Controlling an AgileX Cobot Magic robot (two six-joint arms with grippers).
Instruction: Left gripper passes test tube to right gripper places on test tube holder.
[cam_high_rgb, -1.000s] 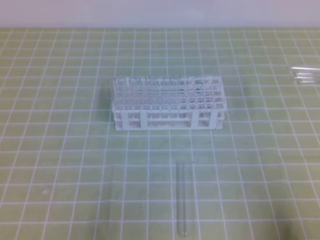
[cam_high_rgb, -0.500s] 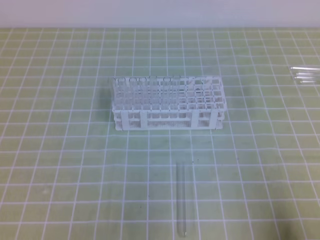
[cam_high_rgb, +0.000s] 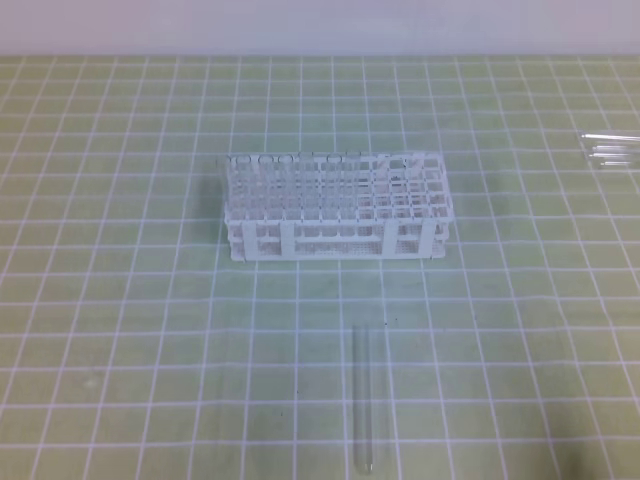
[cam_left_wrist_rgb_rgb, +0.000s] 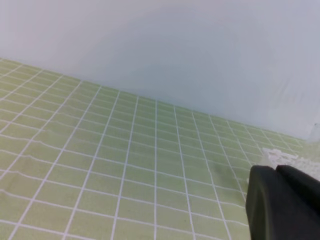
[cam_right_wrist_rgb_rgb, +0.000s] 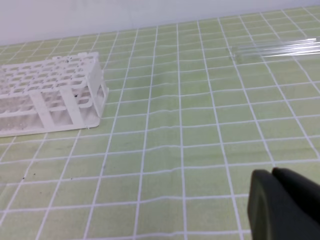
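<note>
The test tube (cam_high_rgb: 364, 400) is slim clear glass and lies flat on the green grid mat, pointing towards the front edge, in front of the test tube holder (cam_high_rgb: 335, 215). That holder is a white lattice rack at the mat's middle, also in the right wrist view as the holder (cam_right_wrist_rgb_rgb: 50, 95). Neither arm shows in the high view. My left gripper (cam_left_wrist_rgb_rgb: 276, 172) is shut and empty, low over bare mat. My right gripper (cam_right_wrist_rgb_rgb: 271, 174) is likewise shut and empty, right of the holder.
A few spare clear tubes (cam_high_rgb: 612, 150) lie side by side at the mat's far right edge, seen as the spare tubes (cam_right_wrist_rgb_rgb: 280, 50) from the right wrist. A pale wall (cam_left_wrist_rgb_rgb: 200, 60) borders the mat's far side. A white corner of the rack (cam_left_wrist_rgb_rgb: 290, 159) peeks beside the left fingers.
</note>
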